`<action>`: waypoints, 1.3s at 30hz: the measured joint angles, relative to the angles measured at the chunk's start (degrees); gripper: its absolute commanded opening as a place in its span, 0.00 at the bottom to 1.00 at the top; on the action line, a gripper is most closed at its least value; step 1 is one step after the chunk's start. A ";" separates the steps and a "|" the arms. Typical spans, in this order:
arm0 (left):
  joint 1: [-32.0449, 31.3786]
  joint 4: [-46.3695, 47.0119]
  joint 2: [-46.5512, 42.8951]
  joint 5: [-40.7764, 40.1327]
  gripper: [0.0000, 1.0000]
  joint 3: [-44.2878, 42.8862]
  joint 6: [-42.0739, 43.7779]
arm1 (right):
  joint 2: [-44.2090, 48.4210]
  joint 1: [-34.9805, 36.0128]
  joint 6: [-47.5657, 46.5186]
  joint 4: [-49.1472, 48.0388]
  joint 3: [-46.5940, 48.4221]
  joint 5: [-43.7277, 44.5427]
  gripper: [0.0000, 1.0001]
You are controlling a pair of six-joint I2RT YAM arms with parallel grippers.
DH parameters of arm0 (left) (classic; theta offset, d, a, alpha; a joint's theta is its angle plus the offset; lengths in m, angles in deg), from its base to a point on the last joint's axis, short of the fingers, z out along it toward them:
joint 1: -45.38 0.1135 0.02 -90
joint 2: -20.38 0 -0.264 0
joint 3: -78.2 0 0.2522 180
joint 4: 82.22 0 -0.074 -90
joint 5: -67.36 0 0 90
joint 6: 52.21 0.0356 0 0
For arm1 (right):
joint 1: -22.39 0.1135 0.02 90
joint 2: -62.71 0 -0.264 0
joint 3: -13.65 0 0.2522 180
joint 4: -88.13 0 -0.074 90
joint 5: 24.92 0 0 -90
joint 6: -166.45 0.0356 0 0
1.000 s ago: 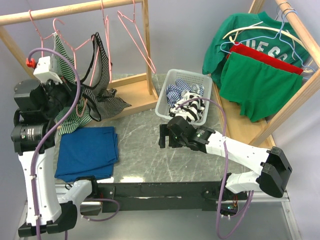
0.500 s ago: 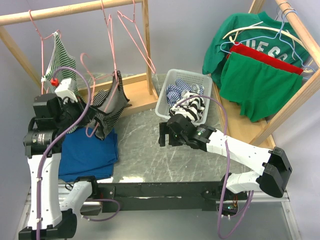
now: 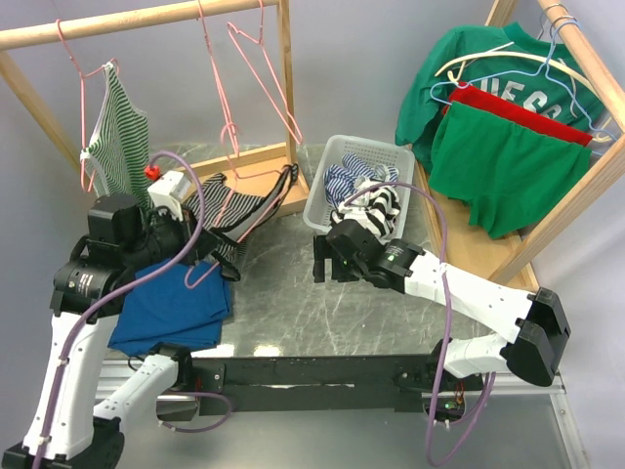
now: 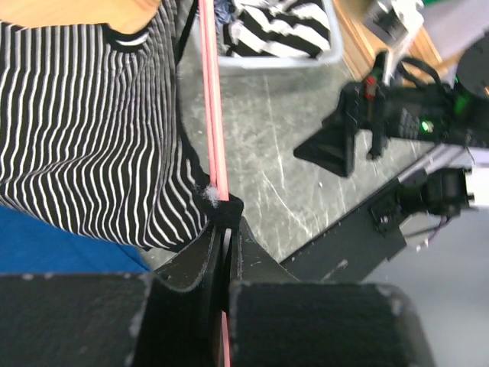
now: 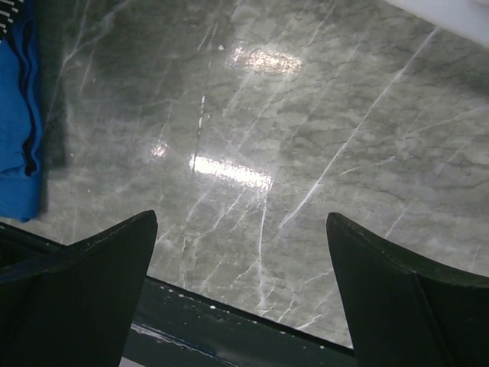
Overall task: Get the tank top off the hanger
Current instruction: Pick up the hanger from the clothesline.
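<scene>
Tank top trails beside one pink hanger pinched between two left fingers.

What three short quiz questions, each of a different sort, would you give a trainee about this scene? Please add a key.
1. True or false: the right gripper is shut.
2. The left gripper is clamped on: A) the pink hanger; B) the basket; C) the green shirt.
3. What pattern does the tank top have?

Key: 1 false, it is wide open over the table; 2 A; 3 black and white stripes.
</scene>
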 measured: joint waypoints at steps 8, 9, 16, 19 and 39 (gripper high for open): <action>-7.74 -1.31 1.64 1.09 0.01 -0.70 1.53 | 3.54 0.00 3.50 1.33 0.17 5.49 0.96; -8.70 -1.70 2.14 1.46 0.01 -1.22 1.79 | 5.16 0.00 4.17 1.20 0.09 6.64 0.94; -12.68 -2.89 4.39 3.39 0.01 -2.38 2.71 | 20.83 -1.77 6.97 -5.92 -4.50 12.39 0.80; -13.46 -3.15 4.24 4.39 0.01 -2.38 3.02 | 22.99 -5.35 6.84 -10.01 -5.77 11.78 0.78; -14.36 -3.72 2.60 7.15 0.01 -2.23 3.02 | 4.50 -9.35 3.23 -20.28 -0.70 6.82 0.43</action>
